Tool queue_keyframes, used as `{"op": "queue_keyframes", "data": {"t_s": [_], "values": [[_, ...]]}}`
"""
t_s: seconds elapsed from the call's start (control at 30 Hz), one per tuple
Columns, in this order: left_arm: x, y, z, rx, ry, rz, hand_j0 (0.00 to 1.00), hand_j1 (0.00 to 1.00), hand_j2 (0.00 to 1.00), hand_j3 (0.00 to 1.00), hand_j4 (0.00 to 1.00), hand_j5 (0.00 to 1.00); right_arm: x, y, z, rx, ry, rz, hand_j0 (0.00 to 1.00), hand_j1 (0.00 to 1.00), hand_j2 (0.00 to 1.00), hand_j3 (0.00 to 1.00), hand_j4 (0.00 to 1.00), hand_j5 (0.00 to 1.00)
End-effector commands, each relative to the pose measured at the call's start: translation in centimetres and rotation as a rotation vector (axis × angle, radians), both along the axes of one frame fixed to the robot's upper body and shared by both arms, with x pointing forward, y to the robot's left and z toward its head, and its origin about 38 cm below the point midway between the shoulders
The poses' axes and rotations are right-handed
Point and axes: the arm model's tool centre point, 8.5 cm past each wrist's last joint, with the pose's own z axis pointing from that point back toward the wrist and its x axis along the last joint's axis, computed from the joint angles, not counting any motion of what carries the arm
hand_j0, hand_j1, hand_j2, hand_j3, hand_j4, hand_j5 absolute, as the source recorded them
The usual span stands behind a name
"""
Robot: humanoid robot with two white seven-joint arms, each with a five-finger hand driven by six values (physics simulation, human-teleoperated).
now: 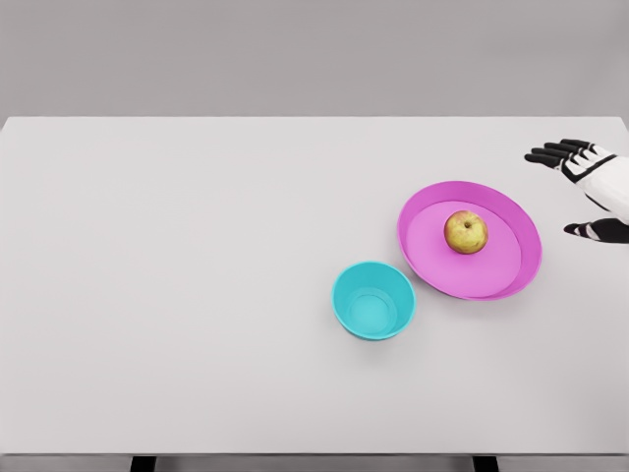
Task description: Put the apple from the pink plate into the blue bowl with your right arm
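Observation:
A yellow-green apple (466,232) sits upright near the middle of the pink plate (511,280) on the right side of the white table. Just left of and below the plate stands the blue bowl (373,301), with nothing inside it. My right hand (578,192) comes in from the right edge, to the right of and slightly behind the plate, a hand's width from the apple. Its black fingers (555,151) are spread and its thumb (590,230) is held apart; it holds nothing. The left arm does not show.
The white table (177,295) runs across the whole view, with its front edge near the bottom and a grey wall behind it. Only the plate and the bowl stand on it.

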Motion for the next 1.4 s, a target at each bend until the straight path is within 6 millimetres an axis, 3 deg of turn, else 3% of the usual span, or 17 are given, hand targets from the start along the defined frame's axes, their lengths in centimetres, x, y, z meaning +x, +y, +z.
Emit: {"op": "queue_keyframes", "data": {"t_s": [0.0, 0.17, 0.23, 0.37, 0.57, 0.67, 0.8, 0.9, 1.23, 1.37], "values": [[0.0, 0.0, 0.0, 0.000, 0.000, 0.000, 1.00, 1.00, 1.00, 1.00, 1.00, 1.00, 0.0, 0.4, 0.2, 0.008, -0.005, 0.010, 1.00, 1.00, 1.00, 1.00, 1.00, 1.00], [0.0, 0.0, 0.0, 0.000, 0.001, 0.000, 1.00, 1.00, 1.00, 1.00, 1.00, 1.00, -0.1, 0.7, 0.1, 0.014, -0.003, 0.018, 1.00, 1.00, 1.00, 1.00, 1.00, 1.00], [0.0, 0.0, 0.0, 0.000, 0.000, 0.000, 1.00, 1.00, 1.00, 1.00, 1.00, 1.00, -0.2, 1.6, -0.5, -0.086, 0.105, 0.066, 1.00, 1.00, 1.00, 1.00, 1.00, 1.00], [0.0, 0.0, 0.0, 0.000, 0.000, 0.000, 1.00, 1.00, 1.00, 1.00, 1.00, 1.00, 0.4, 3.7, 1.5, -0.297, 0.227, 0.170, 1.00, 1.00, 1.00, 1.00, 1.00, 1.00], [0.0, 0.0, 0.0, 0.000, 0.000, 0.000, 1.00, 1.00, 1.00, 1.00, 1.00, 1.00, 0.9, 3.2, 2.7, -0.319, 0.205, 0.157, 1.00, 1.00, 1.00, 1.00, 1.00, 1.00], [0.0, 0.0, 0.0, 0.000, 0.000, 0.002, 1.00, 1.00, 1.00, 1.00, 1.00, 1.00, 1.9, 4.6, 4.2, -0.377, 0.201, 0.192, 1.00, 1.00, 1.00, 1.00, 1.00, 1.00], [0.0, 0.0, 0.0, 0.000, 0.000, 0.000, 1.00, 1.00, 1.00, 1.00, 1.00, 1.00, 2.7, 8.3, 2.6, -0.384, 0.222, 0.293, 1.00, 1.00, 1.00, 1.00, 1.00, 1.00], [0.0, 0.0, 0.0, 0.000, 0.000, 0.000, 1.00, 1.00, 1.00, 1.00, 1.00, 1.00, 3.1, 9.3, 2.4, -0.395, 0.225, 0.318, 1.00, 1.00, 1.00, 1.00, 1.00, 1.00], [0.0, 0.0, 0.0, 0.000, 0.000, 0.000, 1.00, 1.00, 1.00, 1.00, 1.00, 1.00, 4.4, 11.0, 1.2, -0.407, 0.255, 0.354, 1.00, 1.00, 1.00, 1.00, 1.00, 1.00], [0.0, 0.0, 0.0, 0.000, 0.000, 0.000, 1.00, 1.00, 1.00, 1.00, 1.00, 1.00, 5.2, 9.6, 0.5, -0.396, 0.288, 0.307, 1.00, 1.00, 1.00, 1.00, 1.00, 1.00]]}}
